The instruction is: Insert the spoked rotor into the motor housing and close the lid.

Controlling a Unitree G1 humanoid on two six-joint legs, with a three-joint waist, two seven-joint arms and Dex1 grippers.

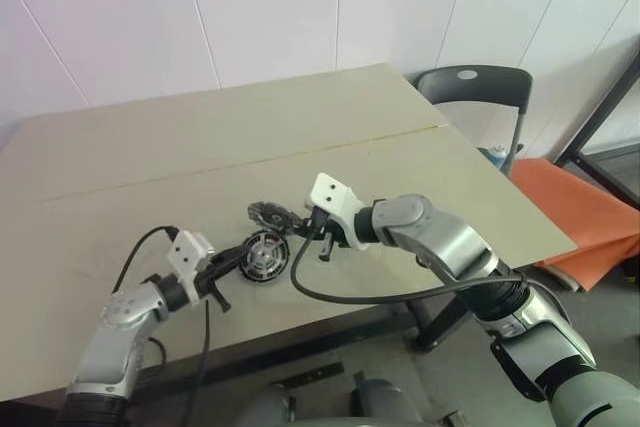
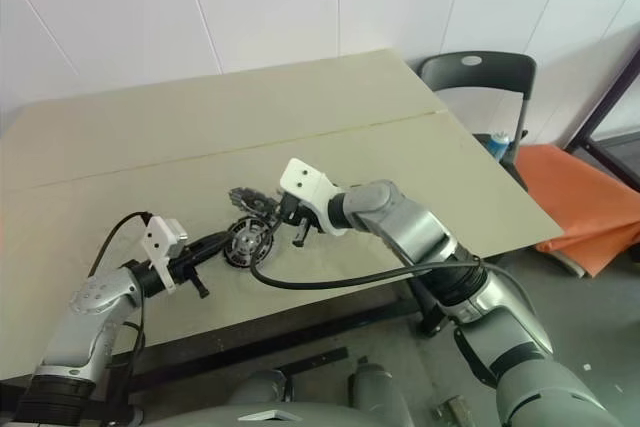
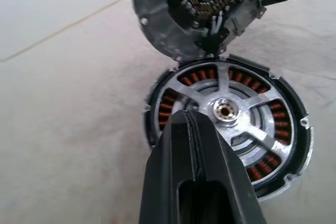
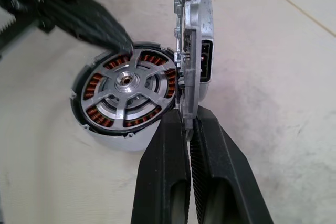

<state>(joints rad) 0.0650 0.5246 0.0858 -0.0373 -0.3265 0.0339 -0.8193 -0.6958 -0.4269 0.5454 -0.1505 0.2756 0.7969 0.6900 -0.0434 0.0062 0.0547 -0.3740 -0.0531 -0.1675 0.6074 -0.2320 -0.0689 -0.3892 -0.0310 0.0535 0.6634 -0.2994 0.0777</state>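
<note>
Pinching the lid (image 4: pixel 193 51) on edge, the right end effector (image 4: pixel 189 129) stands beside the motor housing (image 4: pixel 126 94); left end effector (image 3: pixel 190 124) pressed together.

The right hand (image 2: pixel 297 224) holds the lid (image 2: pixel 250 201) by its edge, tilted up on its rim, so the lid stands just beyond its fingertips. Below and beside that hand lies the motor housing (image 2: pixel 247 243), flat on the bench (image 2: pixel 400 147), with the spoked rotor (image 2: pixel 246 240) seated inside it. The left hand (image 2: pixel 210 247), fingers pressed together, touches the housing's left side. The lid's lower edge meets the housing's far rim. A black chair (image 2: pixel 478 77) stands well beyond the right hand.
</note>
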